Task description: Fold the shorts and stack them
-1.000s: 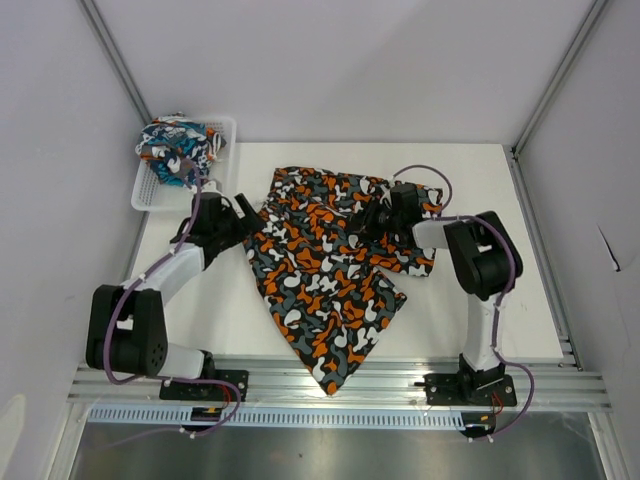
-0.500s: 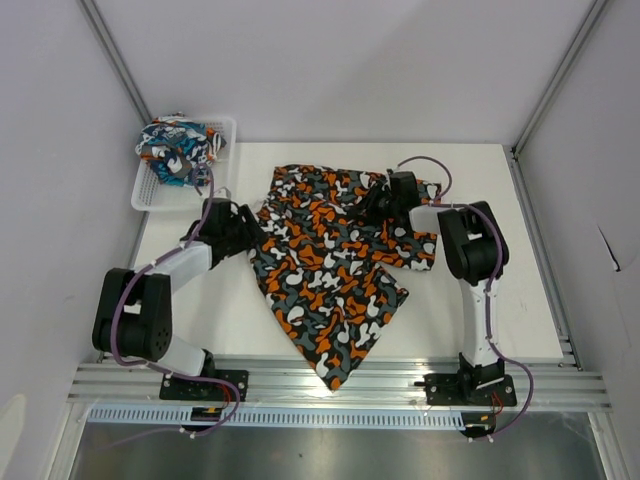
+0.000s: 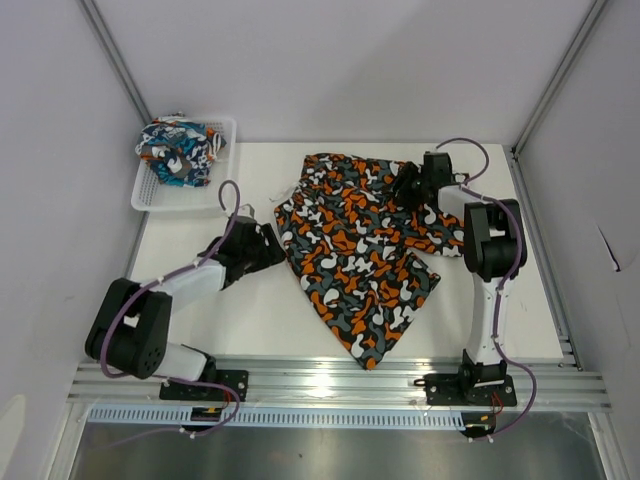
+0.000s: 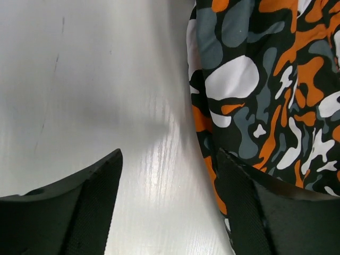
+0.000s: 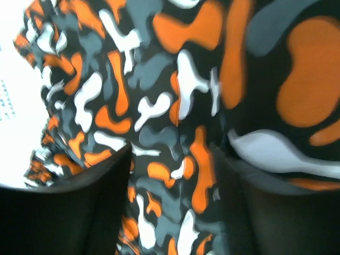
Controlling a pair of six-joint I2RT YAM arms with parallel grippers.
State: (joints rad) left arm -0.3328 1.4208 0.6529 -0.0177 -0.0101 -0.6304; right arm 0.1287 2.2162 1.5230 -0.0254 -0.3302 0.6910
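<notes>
The camouflage shorts (image 3: 360, 250) lie spread and somewhat skewed on the table (image 3: 250, 320), well to the right of the white mesh basket (image 3: 190, 202) and nearer the arms than it, with one leg trailing toward the near edge. They are opened out rather than bunched, probably so that a fold line can be set. The cartoon-print shorts (image 3: 178, 150) sit crumpled inside the basket, waiting their turn, so the task looks to be in its early part. The left gripper (image 3: 268, 245) rests low between the basket and the camouflage shorts, just at the cloth's basket-side edge. Its fingers (image 4: 69, 207) are parted with bare table showing between them, and it grasps nothing, which suggests it is lined up to take that hem. The right gripper (image 3: 408, 185) is over the upper middle-right part of the camouflage shorts, down in the fabric. Its wrist view is blurred and filled with print between the dark fingers, so I cannot tell whether it pinches the cloth or only presses on it. Its position suits holding that part while the other side is taken up.
</notes>
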